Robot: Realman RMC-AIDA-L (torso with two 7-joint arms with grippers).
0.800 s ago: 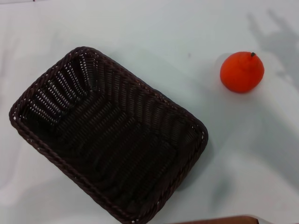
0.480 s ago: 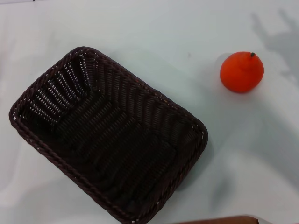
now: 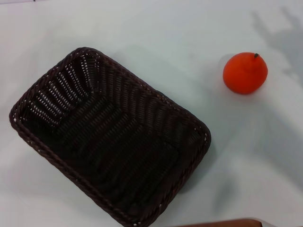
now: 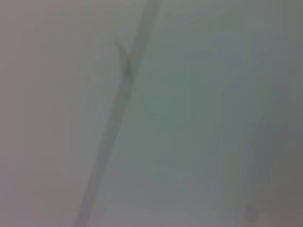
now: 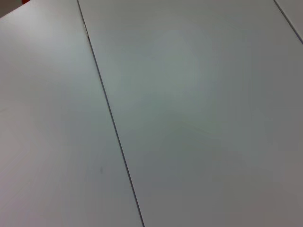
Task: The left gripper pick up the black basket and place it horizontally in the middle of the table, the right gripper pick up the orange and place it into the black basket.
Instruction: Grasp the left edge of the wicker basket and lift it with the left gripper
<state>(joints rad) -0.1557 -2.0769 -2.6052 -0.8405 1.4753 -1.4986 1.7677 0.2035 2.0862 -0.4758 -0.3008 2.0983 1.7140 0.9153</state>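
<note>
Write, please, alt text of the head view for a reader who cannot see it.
A large black basket, empty, lies diagonally on the left part of a white table. A small orange sits apart from it, farther back on the right, stem up. No robot claw is in view.

- My left gripper lies outside the head view, and no part of my left arm reaches into it.
- My left wrist faces a pale, blurred surface crossed by one dark slanting line [image 4: 118, 104]. That view does not take in the gripper itself, so its pose is hidden.
- My right gripper is also outside the head view.
- My right wrist is held above the worktop [image 5: 199, 118], tilted somewhat above level, with a thin seam [image 5: 111, 118] running across. The gripper itself stays out of that view too.
- A forked shadow [image 3: 279, 33] falls on the worktop's far right corner, on my right arm's side. What casts it cannot be seen.
</note>
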